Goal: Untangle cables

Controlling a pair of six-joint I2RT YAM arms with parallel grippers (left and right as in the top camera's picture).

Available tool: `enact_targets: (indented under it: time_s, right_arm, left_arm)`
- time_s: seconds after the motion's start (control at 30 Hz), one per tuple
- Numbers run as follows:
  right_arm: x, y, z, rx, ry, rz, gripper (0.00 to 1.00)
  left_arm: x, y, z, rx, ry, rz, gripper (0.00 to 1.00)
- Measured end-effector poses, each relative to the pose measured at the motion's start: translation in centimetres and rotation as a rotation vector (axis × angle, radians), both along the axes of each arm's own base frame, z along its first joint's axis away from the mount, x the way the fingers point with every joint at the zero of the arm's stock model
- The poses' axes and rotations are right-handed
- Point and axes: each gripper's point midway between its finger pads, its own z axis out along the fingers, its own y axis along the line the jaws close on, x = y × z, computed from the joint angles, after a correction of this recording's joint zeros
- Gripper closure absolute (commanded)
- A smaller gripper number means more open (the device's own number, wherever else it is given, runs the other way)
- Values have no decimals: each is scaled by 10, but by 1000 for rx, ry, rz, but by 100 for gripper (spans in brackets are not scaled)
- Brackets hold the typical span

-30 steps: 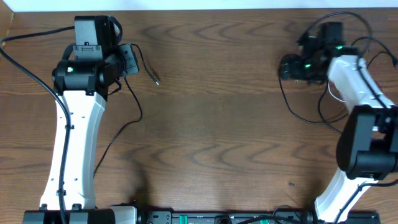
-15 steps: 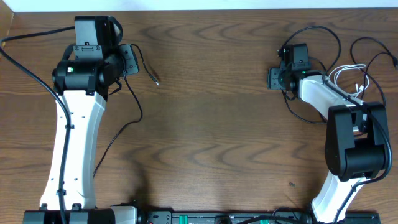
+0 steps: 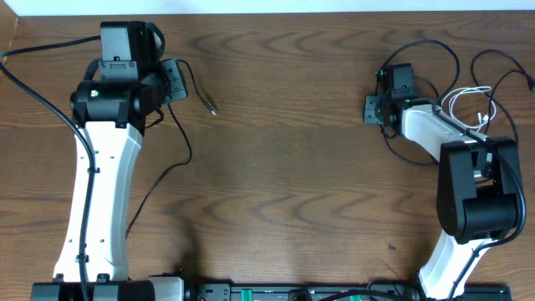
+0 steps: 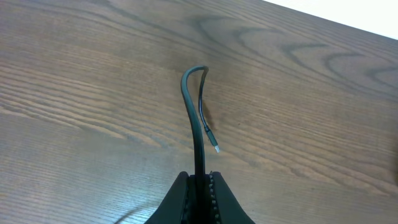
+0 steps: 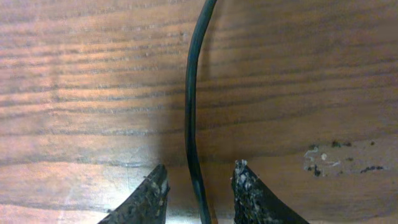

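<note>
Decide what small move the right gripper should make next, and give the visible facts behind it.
Probably close the right gripper on the black cable: it runs straight between the fingers, which stand apart with a gap on each side. The left gripper is shut on the other black cable, and the two cables already lie well apart.

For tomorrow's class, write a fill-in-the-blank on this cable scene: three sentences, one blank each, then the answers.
The cable pinched in the left end effector is ____ in colour.
Another cable runs ____ the open fingers of the right end effector.
The white cable lies beside the ____ arm.
Missing words: black; between; right.
</note>
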Motion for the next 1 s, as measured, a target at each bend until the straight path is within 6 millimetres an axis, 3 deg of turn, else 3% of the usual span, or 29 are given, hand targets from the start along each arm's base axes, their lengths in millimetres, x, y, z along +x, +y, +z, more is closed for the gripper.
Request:
enact_targets:
  time_s: [0.13, 0.23, 0.43, 0.5, 0.57, 0.7, 0.77, 0.83, 0.9, 1.0]
  right_arm:
    - [-5, -1, -4, -8, 24, -2, 83]
    - [-5, -3, -5, -16, 27, -9, 98]
    - [-10, -16, -2, -5, 78, -47, 99]
    - [-16, -40, 4, -11, 143, -101, 99]
    - [-10, -72, 23, -22, 172, -166, 99]
    - [22, -150, 105, -45, 68, -294, 99]
    - [32, -197, 156, -63, -26, -373, 99]
    - [32, -228, 181, -75, -81, -427, 99]
    - [29, -261, 202, -91, -135, -486, 99]
    - [17, -297, 210, -104, -163, -557, 99]
  left_arm:
    - [0, -1, 0, -3, 0, -2, 93]
    - [0, -1, 0, -5, 0, -4, 93]
    - [0, -1, 0, -6, -1, -5, 92]
    - [0, -1, 0, -6, -2, -5, 92]
    - [0, -2, 0, -7, -2, -6, 92]
    - [1, -2, 1, -9, -4, -7, 93]
    - [1, -2, 0, -9, -4, -7, 93]
    - [1, -2, 1, -11, -4, -9, 93]
    - [2, -2, 1, -11, -9, -9, 93]
    - [3, -2, 2, -11, -14, -9, 92]
